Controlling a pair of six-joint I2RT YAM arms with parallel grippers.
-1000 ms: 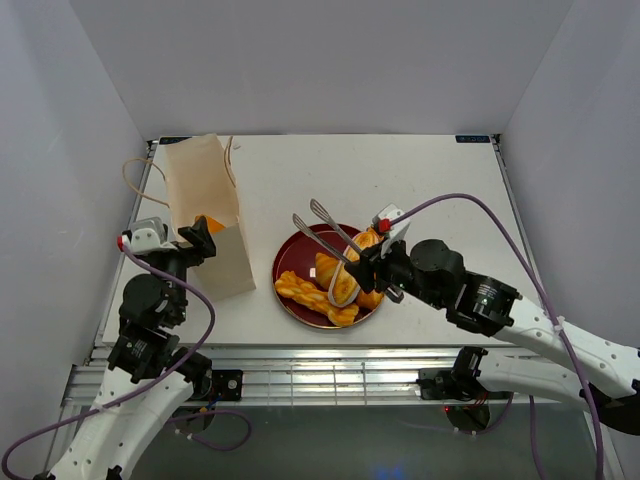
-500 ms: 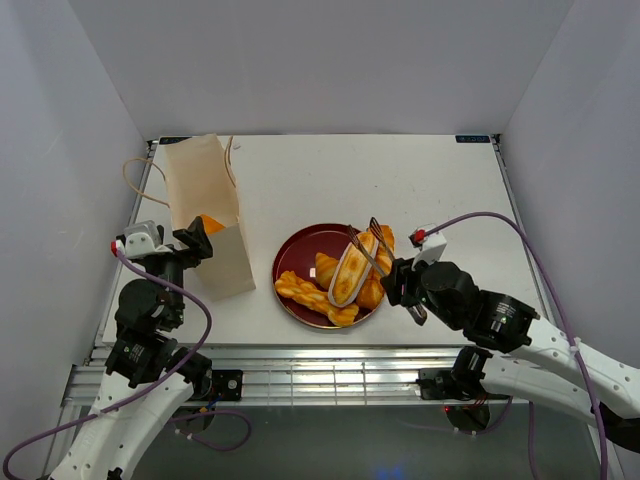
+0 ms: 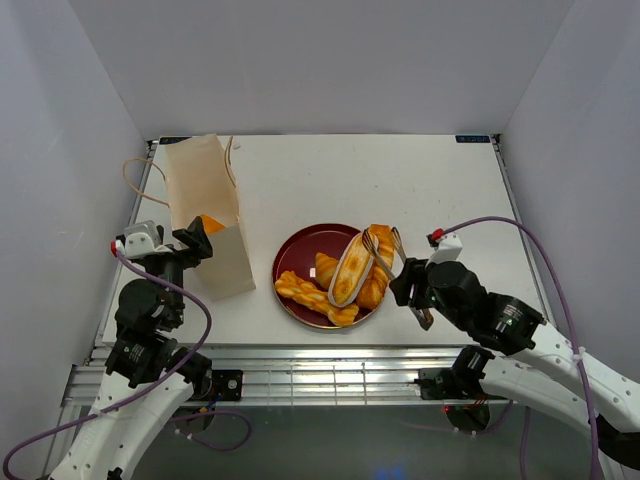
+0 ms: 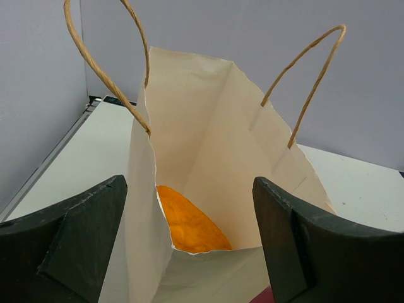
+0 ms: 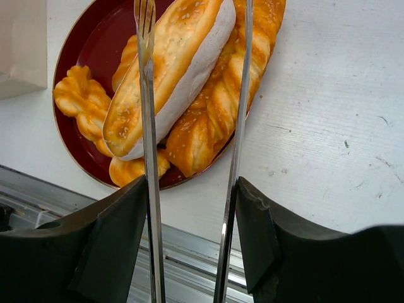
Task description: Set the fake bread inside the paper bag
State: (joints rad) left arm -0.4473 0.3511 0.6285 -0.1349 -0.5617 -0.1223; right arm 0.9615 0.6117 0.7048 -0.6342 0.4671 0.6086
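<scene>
The pale paper bag point(image 3: 205, 215) stands upright at the left, mouth open, with one orange piece of fake bread point(image 4: 189, 224) inside. My left gripper point(image 4: 189, 183) is open, its fingers either side of the bag's near corner point(image 3: 195, 243). The rest of the fake bread lies on the dark red plate point(image 3: 290, 262): a cream-striped loaf point(image 5: 170, 63), a long braided piece point(image 5: 221, 107) under it, a twisted piece point(image 5: 79, 101) and a small roll point(image 3: 325, 268). My right gripper point(image 5: 192, 183) is shut on metal tongs point(image 5: 146, 95). The tongs' arms are spread above the loaf and the braided piece.
The plate sits just right of the bag. The bag's string handles point(image 4: 107, 76) rise above its mouth. White walls close in the table on three sides, and a metal rail point(image 3: 330, 360) runs along the near edge.
My right arm has drawn back to the right, swinging the tongs from the plate's left half to its right half, and the tong arms have spread wider. The left gripper shifted slightly.
</scene>
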